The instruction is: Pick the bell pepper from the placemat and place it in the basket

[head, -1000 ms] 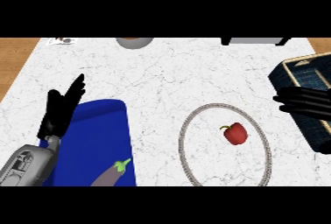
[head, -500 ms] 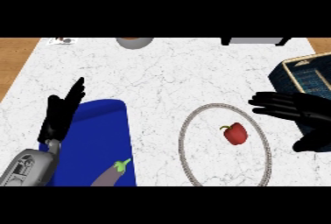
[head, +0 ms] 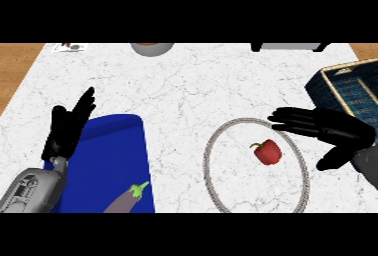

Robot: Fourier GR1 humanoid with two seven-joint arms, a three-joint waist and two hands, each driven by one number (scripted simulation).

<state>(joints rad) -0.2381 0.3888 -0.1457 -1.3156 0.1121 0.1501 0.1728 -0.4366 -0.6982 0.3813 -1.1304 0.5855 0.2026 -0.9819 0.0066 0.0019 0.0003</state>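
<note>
My right hand [head: 325, 127], fingers spread, hovers just right of the bell pepper [head: 267, 151], far nearer than my left hand [head: 68, 127].

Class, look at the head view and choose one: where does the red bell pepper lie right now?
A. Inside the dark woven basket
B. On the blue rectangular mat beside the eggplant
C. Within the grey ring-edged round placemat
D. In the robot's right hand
C. The red bell pepper lies within the grey ring-edged round placemat, and the open right hand hovers beside it, holding nothing.
</note>
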